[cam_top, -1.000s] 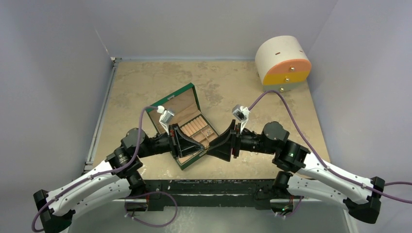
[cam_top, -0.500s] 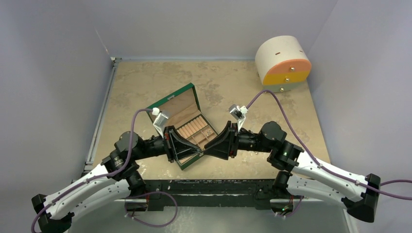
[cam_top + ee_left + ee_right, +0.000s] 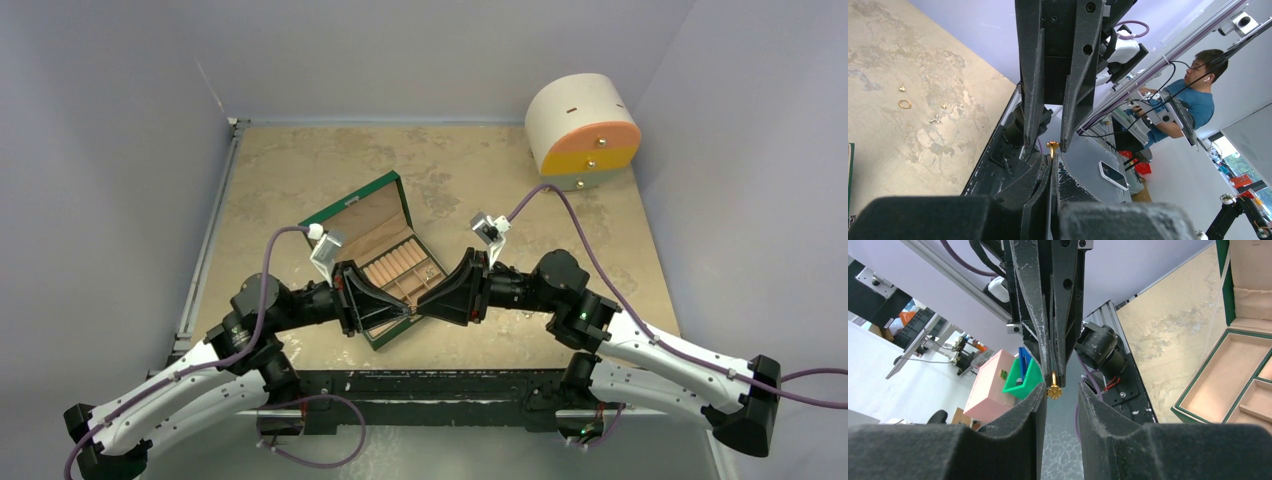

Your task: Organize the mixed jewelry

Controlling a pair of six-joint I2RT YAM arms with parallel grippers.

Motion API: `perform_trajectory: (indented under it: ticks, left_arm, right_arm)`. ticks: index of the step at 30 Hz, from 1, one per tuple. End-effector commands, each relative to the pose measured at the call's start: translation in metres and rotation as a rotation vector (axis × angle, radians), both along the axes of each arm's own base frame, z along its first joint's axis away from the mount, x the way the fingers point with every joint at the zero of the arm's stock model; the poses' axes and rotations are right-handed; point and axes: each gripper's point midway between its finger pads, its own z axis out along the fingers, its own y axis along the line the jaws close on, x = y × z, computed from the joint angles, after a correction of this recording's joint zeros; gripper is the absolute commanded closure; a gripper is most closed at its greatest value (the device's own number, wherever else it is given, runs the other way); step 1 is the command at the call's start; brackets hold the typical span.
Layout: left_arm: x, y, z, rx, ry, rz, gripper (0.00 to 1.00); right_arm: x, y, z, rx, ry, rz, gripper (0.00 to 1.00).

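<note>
While the two arms meet tip to tip over the near side of the box, the left gripper point(image 3: 1052, 161) is clamped on a small gold earring point(image 3: 1053, 145), whose flower-like head shows in the right wrist view. The right gripper point(image 3: 1062, 390) stands with its jaws apart on either side of that earring, one pad close beside it and the other clear of it, so it has no hold on the piece. The step in hand is judged to be a transfer of this one piece from left to right: lifted, but not yet sorted. On the bare tabletop point(image 3: 878, 150) beyond the meeting point lie at least four loose pieces, a gold ring point(image 3: 905, 104) and three smaller bits point(image 3: 936, 120) near it, probably studs, though they are too small to name. All are yet to be picked up. Behind the grippers the green box point(image 3: 365, 218) stands open with its tan compartments point(image 3: 398, 262) exposed; some jewelry already rests in one of them. Farthest back, at the right rear corner, the round drawer cabinet point(image 3: 583, 130) has its drawers pushed in. Most of the sorting is therefore judged to lie ahead.
</note>
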Motion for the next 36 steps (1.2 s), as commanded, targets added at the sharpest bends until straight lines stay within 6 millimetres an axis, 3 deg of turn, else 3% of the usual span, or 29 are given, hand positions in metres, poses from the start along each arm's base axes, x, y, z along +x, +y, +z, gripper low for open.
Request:
perform_trajectory:
  ticks: [1, 22, 28, 34, 36]
  left_arm:
    - [0.002, 0.002, 0.006, -0.023, -0.038, 0.016, 1.00]
    - [0.007, 0.001, 0.006, -0.019, -0.030, 0.038, 1.00]
    - [0.007, 0.000, 0.004, -0.015, -0.029, 0.036, 1.00]
    - [0.013, 0.002, 0.000, 0.003, -0.018, 0.075, 1.00]
    - [0.016, 0.004, -0.002, 0.014, -0.015, 0.095, 0.85]
  right_arm:
    - [-0.004, -0.001, 0.016, 0.059, -0.034, 0.021, 0.70]
    - [-0.006, 0.001, 0.016, 0.067, -0.035, 0.042, 0.80]
    - [-0.005, 0.001, 0.016, 0.065, -0.033, 0.035, 1.00]
    - [-0.004, 0.000, 0.015, 0.064, -0.034, 0.026, 1.00]
    - [-0.001, 0.000, 0.015, 0.058, -0.033, 0.005, 1.00]
